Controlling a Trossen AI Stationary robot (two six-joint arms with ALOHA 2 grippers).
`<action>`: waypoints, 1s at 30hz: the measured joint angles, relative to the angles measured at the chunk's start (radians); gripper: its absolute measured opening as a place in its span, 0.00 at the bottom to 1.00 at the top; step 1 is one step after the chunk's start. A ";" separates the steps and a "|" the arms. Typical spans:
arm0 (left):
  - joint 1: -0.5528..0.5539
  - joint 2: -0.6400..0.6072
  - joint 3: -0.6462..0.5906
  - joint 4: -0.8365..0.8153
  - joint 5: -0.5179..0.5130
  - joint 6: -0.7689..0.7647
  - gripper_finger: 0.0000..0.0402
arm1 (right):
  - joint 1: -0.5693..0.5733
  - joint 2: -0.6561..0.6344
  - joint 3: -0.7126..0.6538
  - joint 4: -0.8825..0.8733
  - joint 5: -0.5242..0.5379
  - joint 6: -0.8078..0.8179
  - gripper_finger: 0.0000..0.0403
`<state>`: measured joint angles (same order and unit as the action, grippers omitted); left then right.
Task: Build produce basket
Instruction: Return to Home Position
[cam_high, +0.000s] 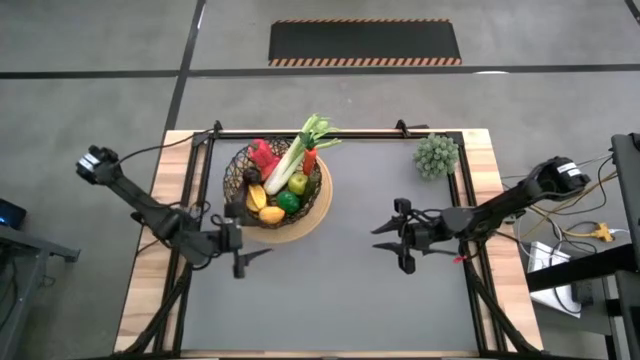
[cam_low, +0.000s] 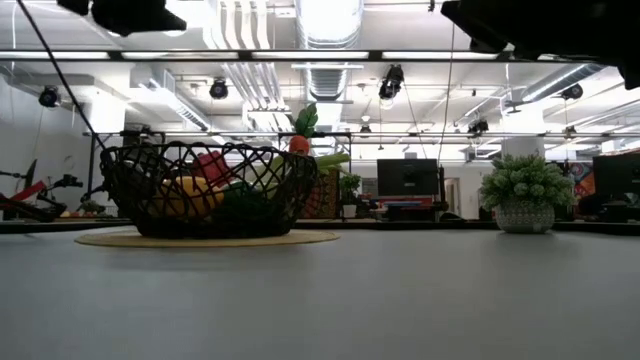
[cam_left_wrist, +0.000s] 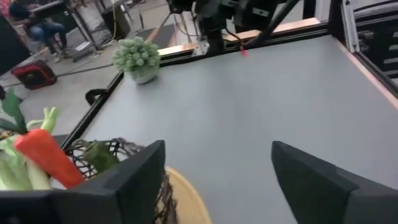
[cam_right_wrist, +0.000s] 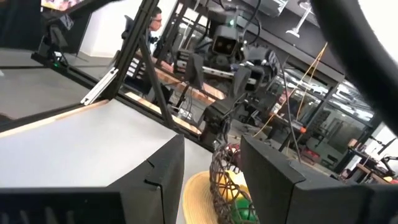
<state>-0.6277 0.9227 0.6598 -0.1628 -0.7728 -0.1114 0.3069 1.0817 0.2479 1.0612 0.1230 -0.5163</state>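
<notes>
the basket sits on the grey mat, left of centre in the upper half of the high view, filled with produce. the leek lies slantwise, its long axis running lower left to upper right, green leaves poking past the rim toward the frame's top. the left gripper hovers just below the basket, fingers apart and empty. the right gripper, right of centre, is likewise spread and empty.

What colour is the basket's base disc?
The base disc is tan; high view shows it best.
</notes>
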 joint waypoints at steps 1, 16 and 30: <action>-0.003 -0.028 -0.021 0.000 0.000 0.008 0.66 | 0.000 -0.009 -0.006 -0.001 0.000 0.001 0.36; 0.018 -0.526 -0.276 0.027 0.004 0.139 0.10 | -0.073 -0.242 -0.150 -0.002 0.000 0.046 0.36; 0.019 -0.896 -0.405 0.022 0.003 0.285 0.01 | -0.124 -0.451 -0.236 -0.062 0.000 0.047 0.36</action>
<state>-0.6084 0.0263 0.2550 -0.1408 -0.7702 0.1735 0.1825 0.6308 0.0120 0.9990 0.1225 -0.4689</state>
